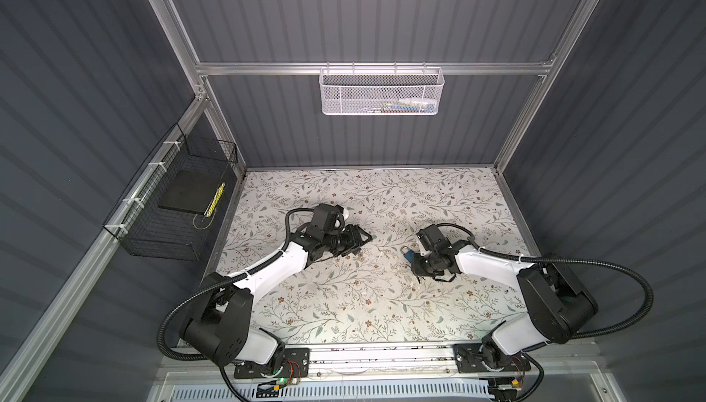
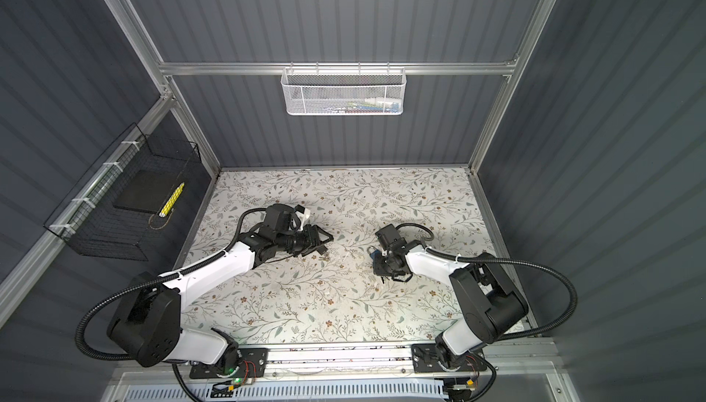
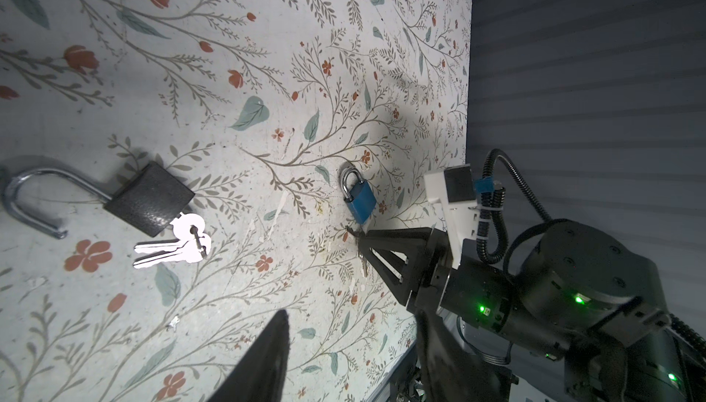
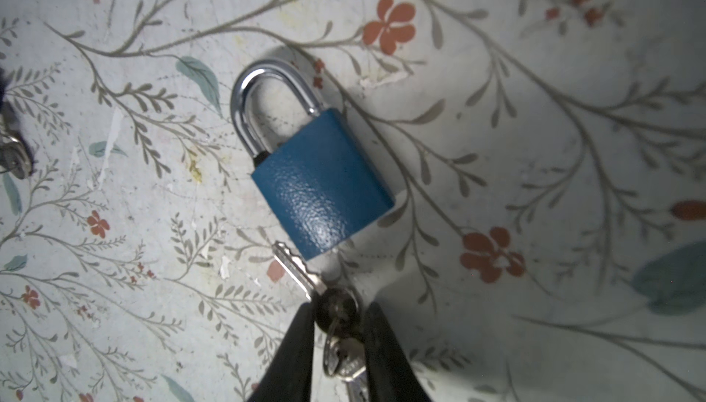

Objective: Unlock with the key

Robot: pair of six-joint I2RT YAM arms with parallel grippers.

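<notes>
A blue padlock (image 4: 324,186) lies flat on the flowered table (image 1: 344,304) with its silver shackle closed; it also shows in both top views (image 1: 408,255) (image 2: 374,254) and the left wrist view (image 3: 361,199). A silver key (image 4: 296,268) lies with its blade tip beside the padlock's bottom edge, outside the body. My right gripper (image 4: 338,308) has its two black fingers closing on either side of the key's dark round head, and more keys (image 4: 344,362) hang on the same ring between the fingers. My left gripper (image 3: 351,316) hovers open and empty, left of the blue padlock (image 1: 365,241).
A dark grey padlock (image 3: 151,199) with its shackle swung open lies near my left gripper, a bunch of bright keys (image 3: 172,247) at its base. A white mesh basket (image 1: 382,90) hangs on the back rail and a black wire basket (image 1: 172,209) on the left wall.
</notes>
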